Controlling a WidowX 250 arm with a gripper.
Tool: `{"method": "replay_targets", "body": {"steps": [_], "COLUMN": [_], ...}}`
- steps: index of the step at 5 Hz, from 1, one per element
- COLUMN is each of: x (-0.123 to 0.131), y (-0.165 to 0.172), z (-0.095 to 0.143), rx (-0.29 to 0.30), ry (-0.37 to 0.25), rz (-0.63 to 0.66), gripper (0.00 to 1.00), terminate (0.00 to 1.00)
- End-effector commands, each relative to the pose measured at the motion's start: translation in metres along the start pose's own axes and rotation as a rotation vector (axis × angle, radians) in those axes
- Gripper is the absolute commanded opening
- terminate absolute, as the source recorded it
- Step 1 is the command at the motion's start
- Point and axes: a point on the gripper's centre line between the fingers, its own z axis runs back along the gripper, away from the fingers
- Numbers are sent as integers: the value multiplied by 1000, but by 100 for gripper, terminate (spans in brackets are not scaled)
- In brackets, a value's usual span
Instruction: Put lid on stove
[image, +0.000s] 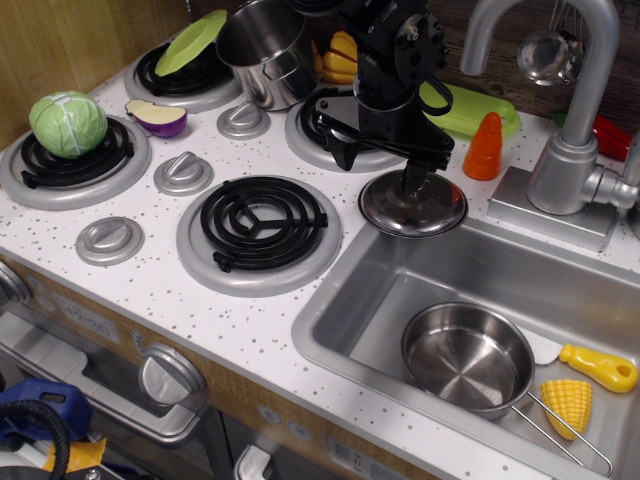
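The lid (395, 212) is a round shiny steel dome. It sits over the counter edge between the white speckled stove (160, 280) and the sink, whether resting or lifted I cannot tell. My black gripper (414, 186) comes down at a slant onto the lid's centre, and its fingers are closed around the small knob. The nearest burner coil (264, 222) lies to the lid's left with nothing on it. A second coil (330, 118) lies behind the gripper, partly hidden by the arm.
A steel pan (466, 357) with a wire handle, toy corn (567, 404) and a yellow handle (600, 369) lie in the grey sink (370, 290). A cabbage (68, 123), eggplant half (157, 117), green plate (192, 42), steel pot (262, 50), carrot (484, 148) and faucet (566, 150) stand around.
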Motion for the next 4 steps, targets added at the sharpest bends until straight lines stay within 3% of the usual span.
{"method": "replay_targets", "body": {"steps": [1,4], "x": [0,34], "y": [0,-18], "z": [0,0], "rx": [0,-83], "ry": [0,28], "rz": [0,-7], "gripper": [100,100], "terminate": [0,0]}}
